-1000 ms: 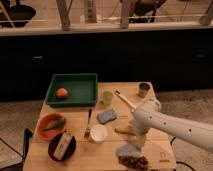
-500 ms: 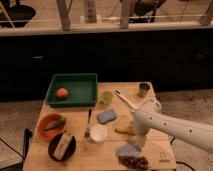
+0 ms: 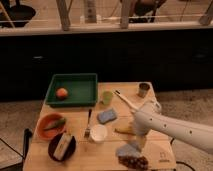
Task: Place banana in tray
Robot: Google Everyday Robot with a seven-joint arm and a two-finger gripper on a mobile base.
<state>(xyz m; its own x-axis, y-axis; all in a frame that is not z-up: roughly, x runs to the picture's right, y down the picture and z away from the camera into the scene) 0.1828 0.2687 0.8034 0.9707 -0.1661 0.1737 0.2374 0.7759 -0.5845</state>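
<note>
- The banana [image 3: 123,130] lies on the table [image 3: 80,152], just right of the white cup [image 3: 98,132] and well apart from the tray [image 3: 80,86].
- It looks light, soft and smooth-skinned, so it is best pinched gently across its middle.
- The gripper [image 3: 135,131] hangs right over it, jaws wide, holding nothing.

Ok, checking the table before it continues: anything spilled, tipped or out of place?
Nothing stands out: no spill, nothing visibly tipped. The banana lies on the table, outside the tray, with the gripper close beside it.
</note>
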